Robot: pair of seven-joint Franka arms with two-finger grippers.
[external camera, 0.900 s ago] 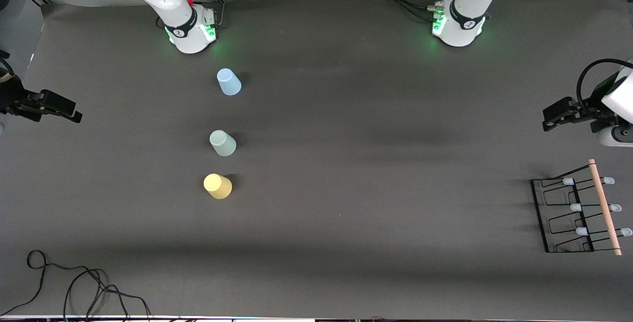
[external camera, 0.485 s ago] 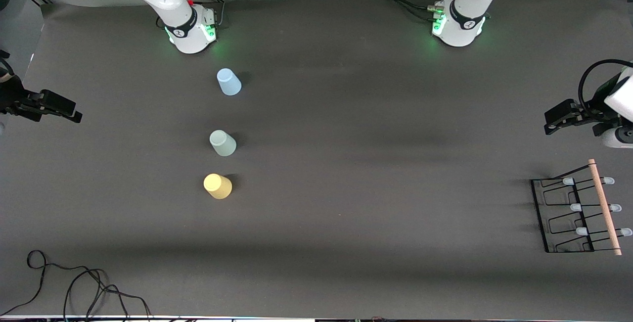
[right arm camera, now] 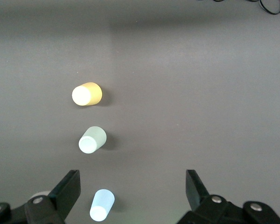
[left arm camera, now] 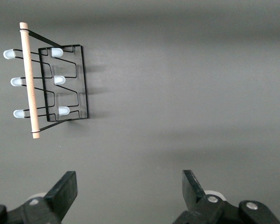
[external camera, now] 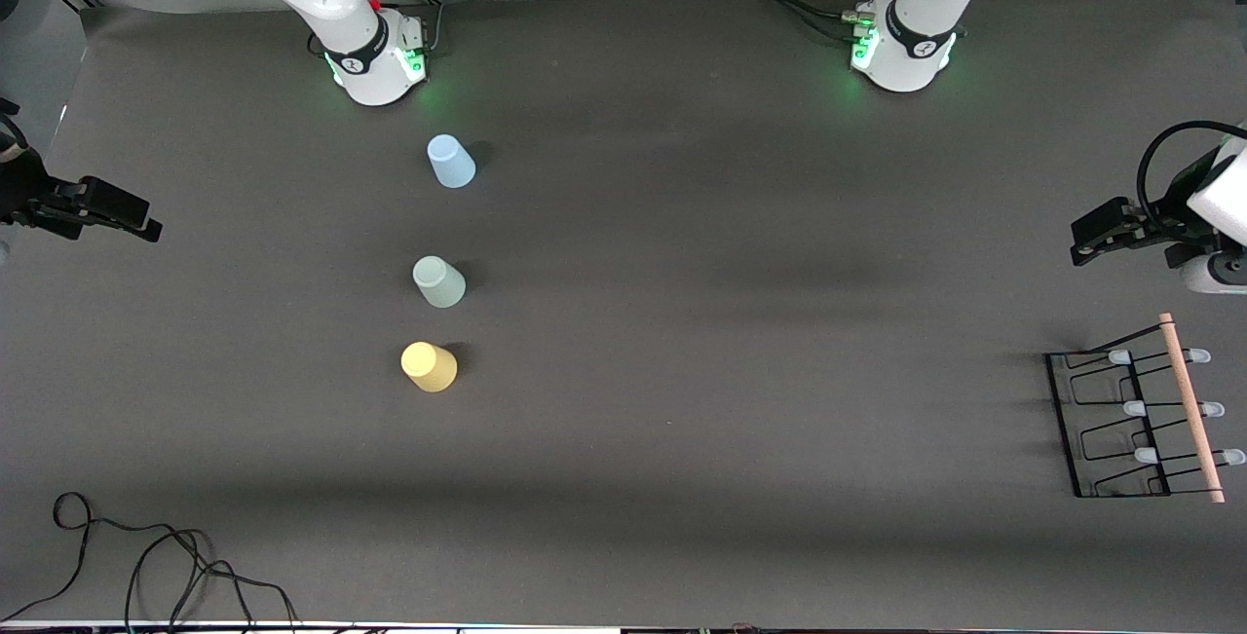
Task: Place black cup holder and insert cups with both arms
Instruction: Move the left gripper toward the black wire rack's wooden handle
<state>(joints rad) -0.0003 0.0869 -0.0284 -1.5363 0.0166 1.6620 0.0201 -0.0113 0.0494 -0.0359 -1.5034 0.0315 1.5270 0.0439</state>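
At the left edge of the front view, about a third of the way down, the right gripper (external camera: 132, 215) hangs over the table's end with its fingers (right arm camera: 67, 189) spread apart and holding nothing; its arm waits there. Right of it, three cups stand upside down in a column in the left-center of the frame: the light blue cup (external camera: 450, 161) uppermost and closest to the right arm's base (external camera: 378, 57), the pale green cup (external camera: 438, 281) below it, and the yellow cup (external camera: 428, 366) lowest, each apart from the next. A broad stretch of bare dark table (external camera: 740, 322) fills the middle of the frame. A loose black cable (external camera: 146, 556) lies in the lower left corner. In the lower right, close to the table's edge, the black cup holder (external camera: 1111, 425) stands with its wooden rod handle (external camera: 1190, 408) running up and down the frame. Above it, at the right edge, the left gripper (external camera: 1096, 235) hovers, jaws wide apart and empty.
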